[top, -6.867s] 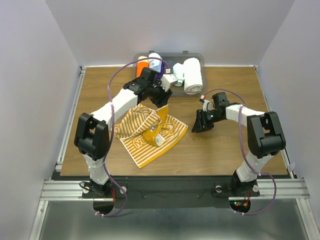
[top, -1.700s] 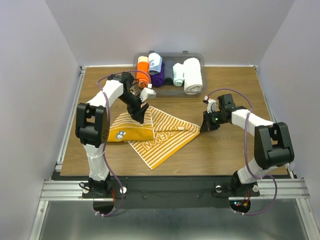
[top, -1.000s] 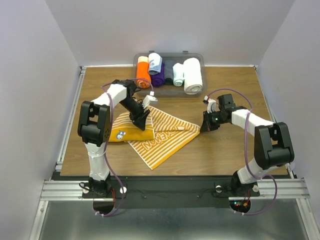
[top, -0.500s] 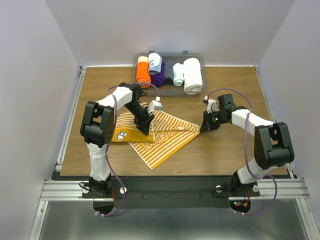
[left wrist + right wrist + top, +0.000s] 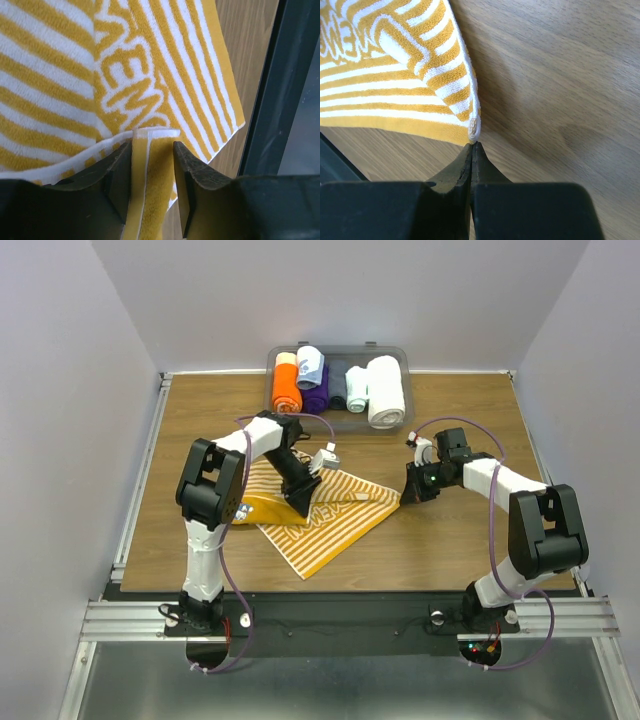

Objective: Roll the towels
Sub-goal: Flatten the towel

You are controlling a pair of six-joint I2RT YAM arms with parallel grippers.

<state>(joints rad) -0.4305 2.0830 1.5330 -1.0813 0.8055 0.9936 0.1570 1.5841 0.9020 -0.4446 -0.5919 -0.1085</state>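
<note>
The yellow-and-white striped towel (image 5: 335, 522) lies on the wooden table, partly folded, with its solid yellow side turned up at the left. My left gripper (image 5: 298, 502) is down on the towel's middle. In the left wrist view its jaws (image 5: 152, 150) are closing on a yellow fold of the towel (image 5: 60, 75) beside the white lettering. My right gripper (image 5: 408, 492) is shut with its tips (image 5: 472, 146) pinching the very corner of the towel (image 5: 395, 85) at its right end, low on the table. A pale blue roll (image 5: 311, 362) lies in the bin.
A clear bin (image 5: 400, 352) stands at the table's back edge with an orange roll (image 5: 287, 388), a purple roll (image 5: 317, 392), a thick white roll (image 5: 386, 390) and other small rolls. Bare wood lies in front of and to both sides of the towel.
My left gripper has moved right and nearer across the towel, from its back left edge to its middle, taking the yellow fold along. The right gripper has stayed at the towel's right corner.
</note>
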